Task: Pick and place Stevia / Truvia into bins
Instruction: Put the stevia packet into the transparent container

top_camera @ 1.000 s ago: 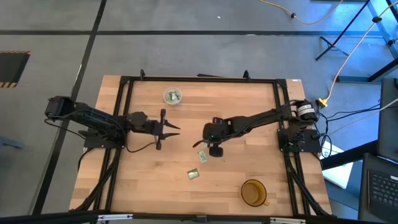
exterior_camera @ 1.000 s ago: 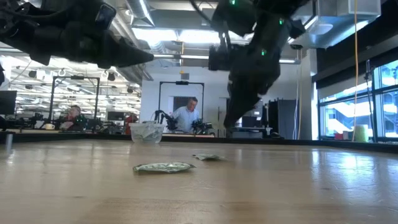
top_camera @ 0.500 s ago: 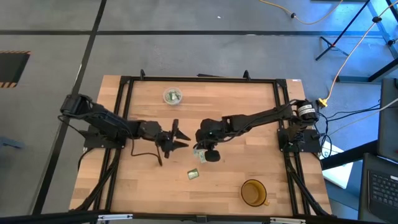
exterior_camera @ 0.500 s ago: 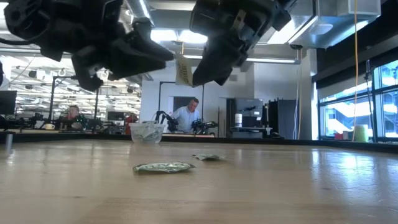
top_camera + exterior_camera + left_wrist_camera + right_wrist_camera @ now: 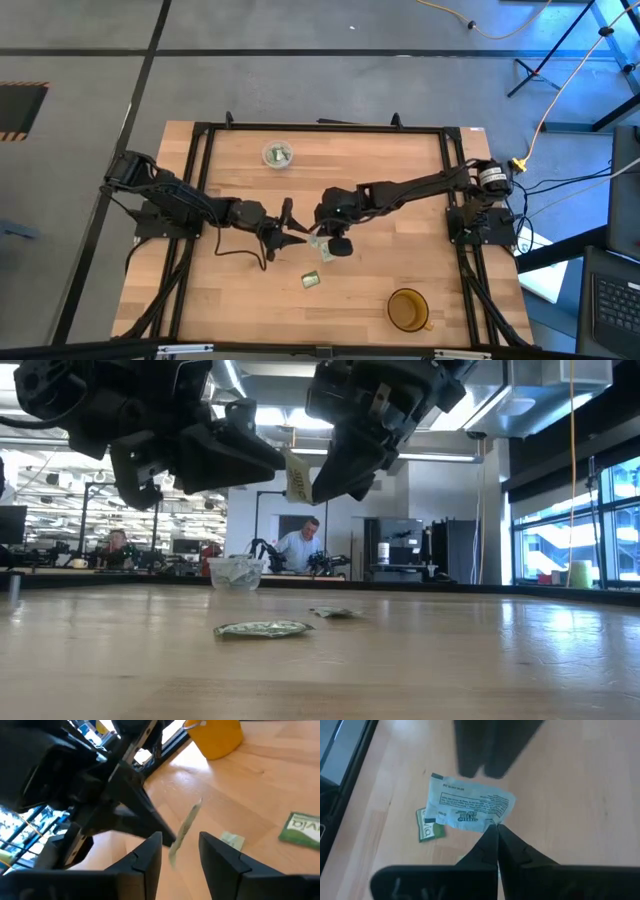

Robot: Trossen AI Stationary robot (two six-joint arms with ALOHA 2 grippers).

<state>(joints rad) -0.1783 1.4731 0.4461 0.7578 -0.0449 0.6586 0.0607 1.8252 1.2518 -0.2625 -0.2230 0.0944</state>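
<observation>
My right gripper (image 5: 322, 236) (image 5: 496, 832) is shut on a white-and-green sachet (image 5: 470, 807) (image 5: 297, 477), held in the air over the table's middle. My left gripper (image 5: 300, 235) (image 5: 182, 855) is open, level with it. Its fingers stand on either side of the sachet's free end (image 5: 184, 831); I see no touch. Two more sachets lie flat on the table (image 5: 311, 281) (image 5: 335, 612). The small clear cup (image 5: 277, 154) (image 5: 235, 572) stands at the far side with sachets inside. My right gripper pinches the sachet between its two fingertips at one long edge, near a corner (image 5: 492, 821). The sachet is lifted clear of the table and sticks out from the fingers toward my left gripper, standing on edge.
An amber cup (image 5: 407, 309) (image 5: 215, 737) stands near the table's front right. A black frame (image 5: 200, 180) runs along the table's left, right and far sides. People sit at benches in the room behind (image 5: 300, 545).
My right gripper has risen from the table with the sachet, which is now lifted clear, and has shifted a little toward the table's left. My left gripper has moved toward the table's right and near edge, up to the held sachet.
</observation>
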